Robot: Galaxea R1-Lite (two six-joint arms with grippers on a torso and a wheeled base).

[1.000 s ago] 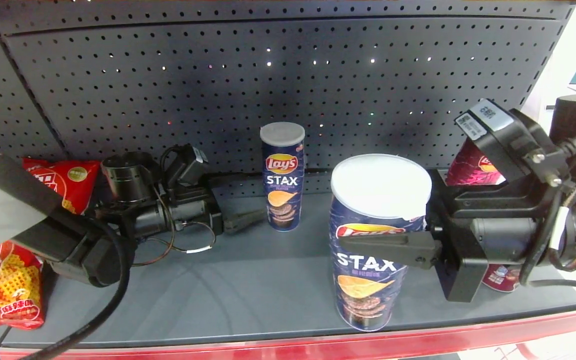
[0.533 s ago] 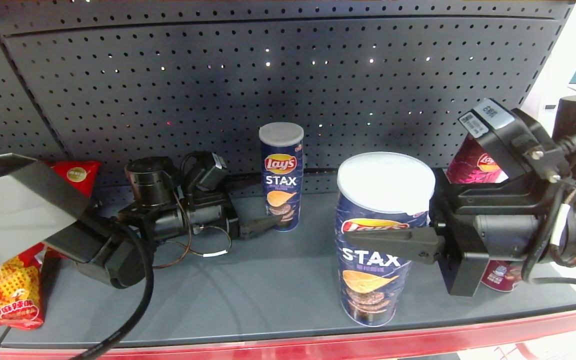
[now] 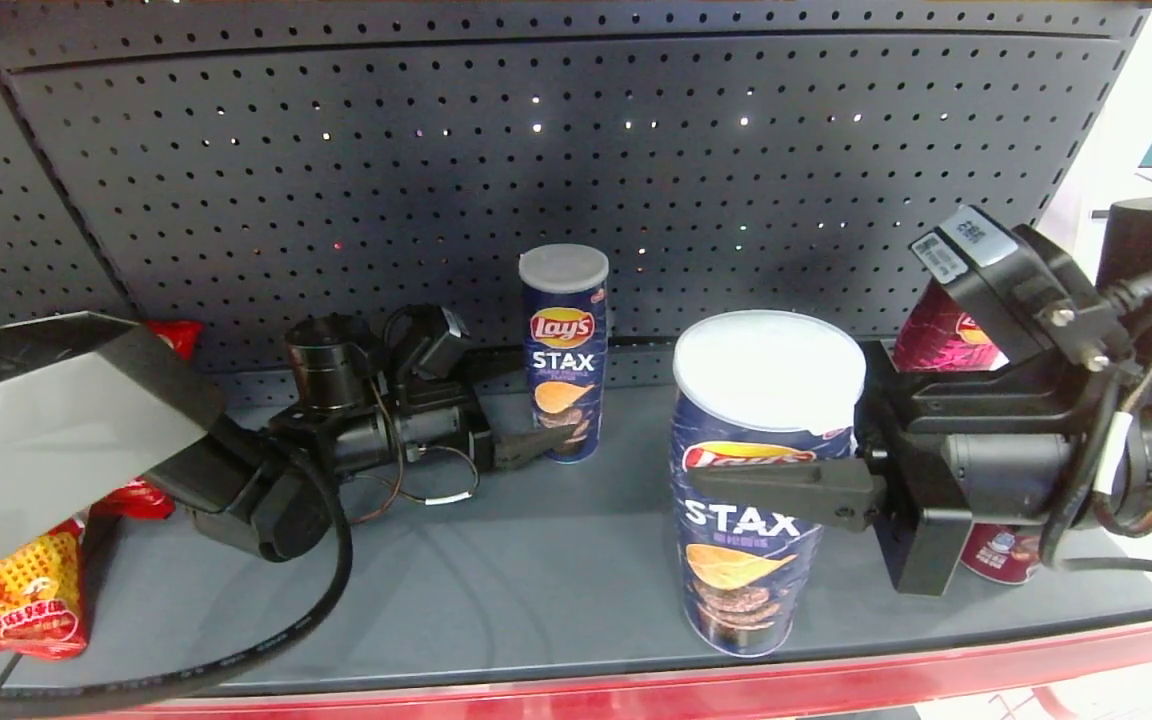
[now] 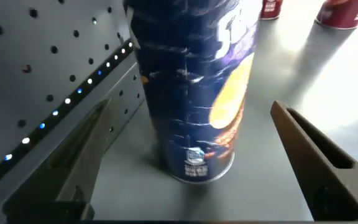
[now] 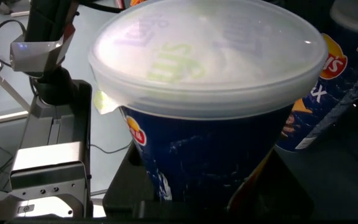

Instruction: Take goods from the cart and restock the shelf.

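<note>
Nearest, at the front right of the shelf (image 3: 536,590), the right gripper (image 3: 726,450) has its fingers (image 3: 796,490) clamped on the near chip can (image 3: 746,560), which stands upright; whether its base touches the shelf I cannot tell. It is best carried level, further in from the red lip (image 3: 636,690), set flat and then released. Red cans (image 3: 1001,550) just behind crowd that side. Further back at the centre, the left gripper (image 4: 197,168) has its fingers spread either side of the far chip can (image 3: 563,350). Snack bags (image 3: 26,600) lie on the left, with the pegboard (image 3: 436,150) behind
</note>
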